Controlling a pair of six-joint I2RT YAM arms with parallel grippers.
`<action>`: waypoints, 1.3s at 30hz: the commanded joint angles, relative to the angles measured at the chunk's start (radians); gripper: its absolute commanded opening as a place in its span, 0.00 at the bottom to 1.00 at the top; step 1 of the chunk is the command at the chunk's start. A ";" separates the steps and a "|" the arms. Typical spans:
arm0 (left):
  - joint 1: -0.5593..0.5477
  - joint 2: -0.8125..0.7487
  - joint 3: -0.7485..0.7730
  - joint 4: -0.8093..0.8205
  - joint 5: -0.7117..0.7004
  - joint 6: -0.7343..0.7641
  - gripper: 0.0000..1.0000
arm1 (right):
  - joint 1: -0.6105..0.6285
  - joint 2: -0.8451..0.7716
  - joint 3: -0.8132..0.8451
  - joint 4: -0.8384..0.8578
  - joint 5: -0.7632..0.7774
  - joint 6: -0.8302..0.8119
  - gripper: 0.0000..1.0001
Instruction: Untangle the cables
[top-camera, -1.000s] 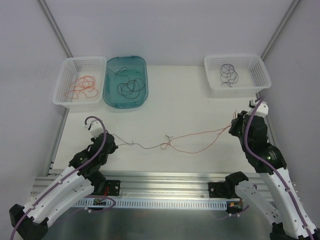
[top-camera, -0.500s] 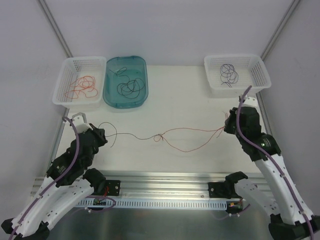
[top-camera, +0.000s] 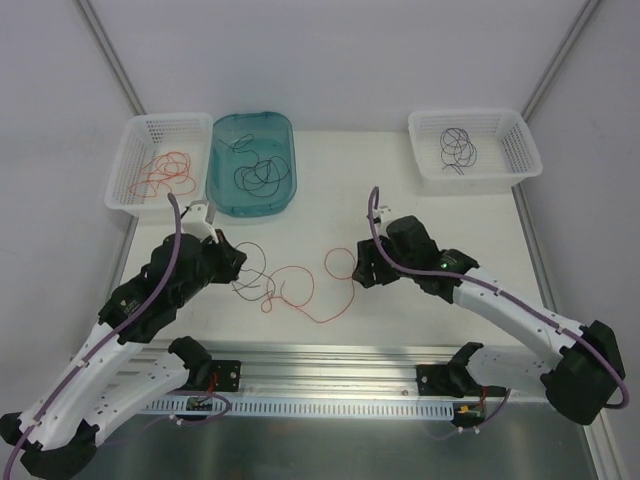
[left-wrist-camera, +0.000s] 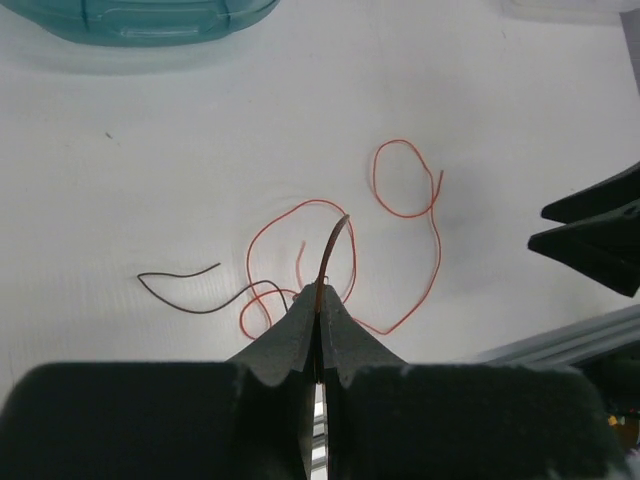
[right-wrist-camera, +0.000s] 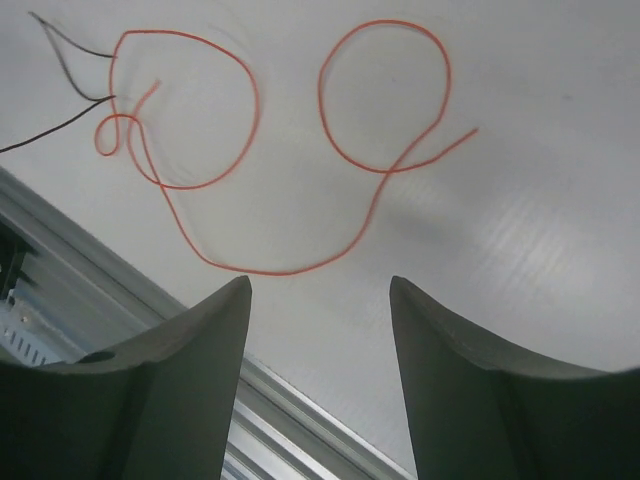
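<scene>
Left wrist view: the left gripper (left-wrist-camera: 318, 296) has its fingers pressed together on a hair-thin dark strand, which I judge to be one end of the thin black wire (left-wrist-camera: 185, 309). The rest of this wire lies on the white table (top-camera: 420, 220) just in front of the fingers.

The right gripper (right-wrist-camera: 318, 284) hovers low over the table with its fingers spread and nothing between them. Before it lies the thin orange-red wire (right-wrist-camera: 258, 100) in two big loops and a long curve, with its free end pointing away from this gripper.

The two wires meet at the small orange curl, between the two grippers, where the black strand passes through. I think the step in hand is to draw them apart there.

To do it well, the right gripper should probably take the orange wire close to that curl, not at the far loop, and pull slowly to the side while the left one holds. A fast pull may tighten the curl into a knot, and such a thin wire slips easily.

Far behind stand the white mesh basket with orange wires (top-camera: 125, 165), the teal plastic tray with black wires (top-camera: 214, 190) and the white mesh basket with dark purple wires (top-camera: 525, 150).
</scene>
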 joint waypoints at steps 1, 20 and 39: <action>0.012 0.010 0.077 0.046 0.081 0.037 0.00 | 0.082 0.058 0.042 0.192 -0.097 -0.040 0.61; 0.012 0.062 0.333 0.117 0.104 0.063 0.01 | 0.275 0.396 0.003 0.669 -0.341 0.003 0.59; 0.012 0.145 0.274 0.226 0.224 -0.019 0.01 | 0.303 0.124 -0.067 0.643 -0.197 -0.207 0.63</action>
